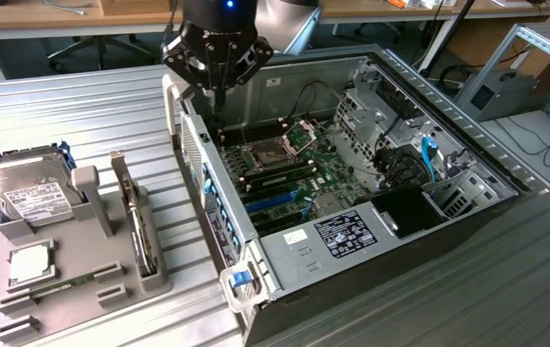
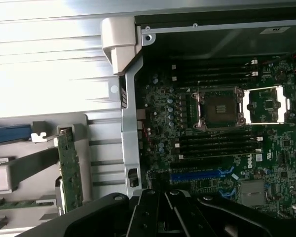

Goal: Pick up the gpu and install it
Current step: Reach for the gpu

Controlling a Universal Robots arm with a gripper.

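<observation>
The gpu (image 1: 136, 220) stands on edge in a slot of the grey holder (image 1: 82, 238) at the exterior view's left, beside the open computer case (image 1: 285, 253). In the wrist view the gpu (image 2: 69, 168) appears as a thin green card with a pale end bracket. My gripper (image 1: 215, 94) hangs above the case's far left corner, over the motherboard (image 1: 289, 170). It is well apart from the gpu. Its black fingers (image 2: 153, 215) are shut together with nothing between them.
The holder also carries a silver hard drive (image 1: 29, 191), a square processor chip (image 1: 32, 262) and a slim RAM stick (image 1: 58, 283). The motherboard (image 2: 212, 148) has an empty processor socket (image 2: 219, 106) and blue slots (image 2: 197, 174). Cables and drive cages fill the case's far right.
</observation>
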